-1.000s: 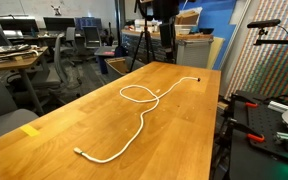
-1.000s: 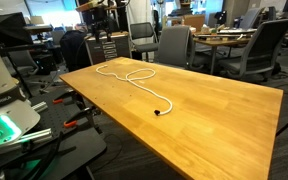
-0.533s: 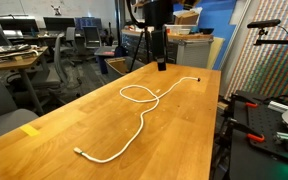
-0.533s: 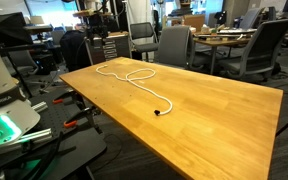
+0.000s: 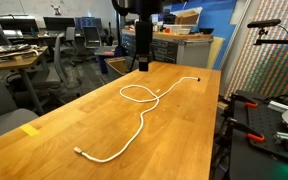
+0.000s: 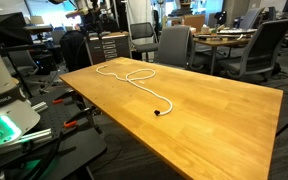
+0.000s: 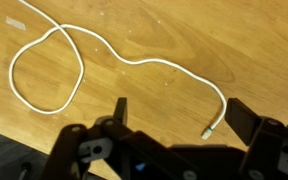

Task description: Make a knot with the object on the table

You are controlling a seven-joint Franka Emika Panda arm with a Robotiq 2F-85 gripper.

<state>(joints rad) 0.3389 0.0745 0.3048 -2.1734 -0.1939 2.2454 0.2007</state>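
The white cord (image 5: 136, 112) lies loose on the light-brown wooden table (image 5: 74, 120), with one open loop near the middle. One end (image 5: 79, 152) is near the front and the other (image 5: 199, 78) near the far right edge. It also shows in an exterior view (image 6: 126, 72). My gripper (image 5: 142, 62) hangs in the air above the front part of the table, near the cord's front end. In the wrist view the gripper (image 7: 184, 115) is open and empty, with the cord's tip (image 7: 206, 131) between the two dark fingers (image 7: 249, 118) and the loop (image 7: 44, 70) to the left.
A yellow tape mark (image 5: 30, 130) sits at the table's front left. Office chairs (image 5: 69, 50) and desks stand beyond the left side, and a cabinet (image 5: 189, 45) stands behind the far end. A stand with equipment (image 5: 259, 115) is close to the right edge.
My gripper has moved left in the exterior view, from nearer the right edge to over the front part of the table, near the cord's front end. The cord has not moved.
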